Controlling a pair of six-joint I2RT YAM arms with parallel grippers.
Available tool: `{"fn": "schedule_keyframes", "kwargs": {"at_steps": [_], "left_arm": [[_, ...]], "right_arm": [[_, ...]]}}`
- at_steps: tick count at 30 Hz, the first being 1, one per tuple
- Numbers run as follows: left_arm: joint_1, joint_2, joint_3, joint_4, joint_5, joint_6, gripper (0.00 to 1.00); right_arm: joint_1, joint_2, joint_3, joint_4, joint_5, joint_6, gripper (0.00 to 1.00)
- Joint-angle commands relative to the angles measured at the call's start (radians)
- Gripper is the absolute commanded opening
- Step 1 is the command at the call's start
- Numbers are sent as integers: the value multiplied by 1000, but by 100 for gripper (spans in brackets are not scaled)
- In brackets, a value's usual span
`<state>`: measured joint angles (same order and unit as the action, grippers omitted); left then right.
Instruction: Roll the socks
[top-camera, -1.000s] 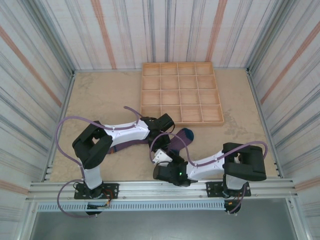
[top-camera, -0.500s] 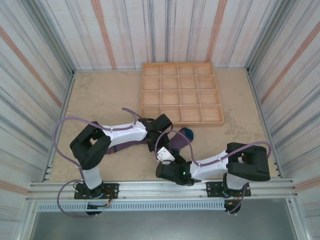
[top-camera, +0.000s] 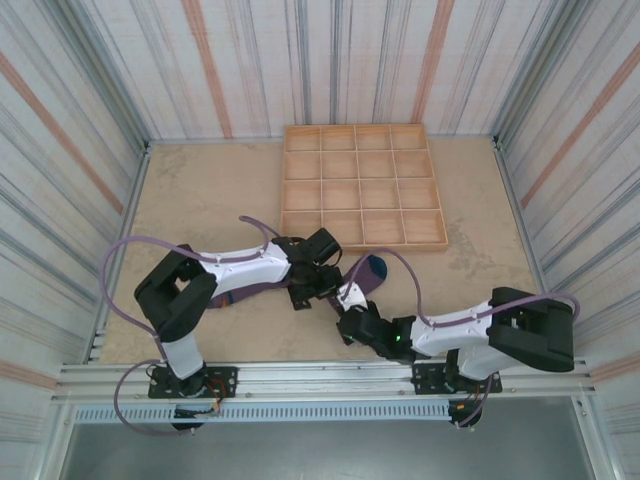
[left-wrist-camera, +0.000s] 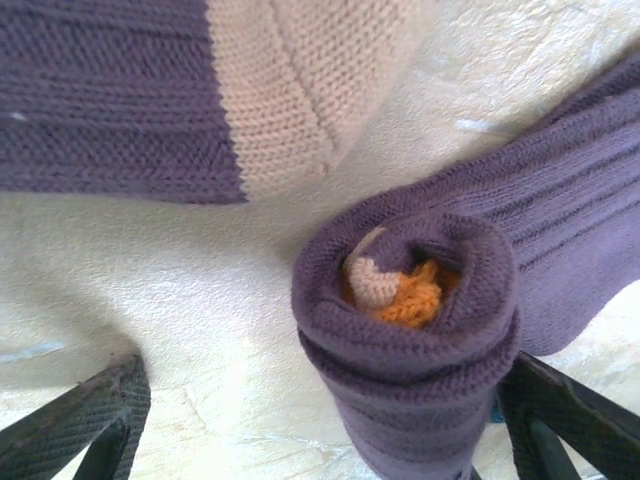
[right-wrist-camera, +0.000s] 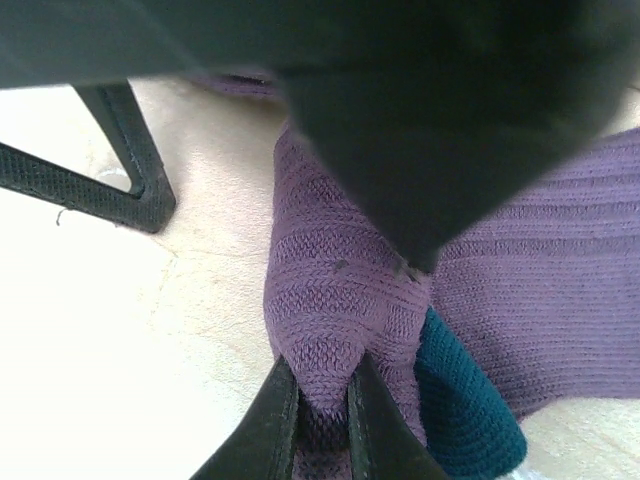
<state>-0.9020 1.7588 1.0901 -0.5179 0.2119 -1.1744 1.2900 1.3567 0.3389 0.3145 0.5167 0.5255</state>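
Swinging its elbow out toward 3 o'clock since a second ago, the right arm (top-camera: 455, 325) now reaches in low, and the left arm (top-camera: 245, 267) has drawn its wrist slightly toward 9 o'clock. On the table (top-camera: 200, 190), the wooden tray (top-camera: 357, 180) of square compartments lies at the 12 o'clock side. One sock lies at 6 o'clock of the tray, by the two grippers, with a teal patch at its 1 o'clock end; the other lies under the left forearm. In the left wrist view, one purple sock is wound into a roll (left-wrist-camera: 410, 330) with orange and peach knit at its core. The left jaws stand wide apart, with the roll just beside the finger (left-wrist-camera: 560, 420) at 4 o'clock. A peach-tipped sock (left-wrist-camera: 290, 90) lies flat at 12 o'clock. The right jaws are clamped on a fold (right-wrist-camera: 335, 320) of purple knit, with a teal patch (right-wrist-camera: 465, 410) at its 4 o'clock.
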Motion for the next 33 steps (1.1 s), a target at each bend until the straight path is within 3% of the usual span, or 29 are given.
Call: {"fn": "schedule_keyframes", "kwargs": {"at_steps": [1,6,16,25,33], "left_arm": [[9,-64,-26,10,-31,17,97],[14,-101,-41,38,-57,29,99],[17,-184,-103,118,-96,42,97],[-3,-194,-161,192,-67,33,82],[-24,-178,-162,209,-74,36,83]], "right_arm": [[-36,-8,-74,-75,-172,85,0],[-140,-51,-146,-9,-329,133,0],[-340,-66,-164,-46,-573,198,0],[-552,50,-174,15,-869,293,0],[-653,98,-178,42,-973,358,0]]}}
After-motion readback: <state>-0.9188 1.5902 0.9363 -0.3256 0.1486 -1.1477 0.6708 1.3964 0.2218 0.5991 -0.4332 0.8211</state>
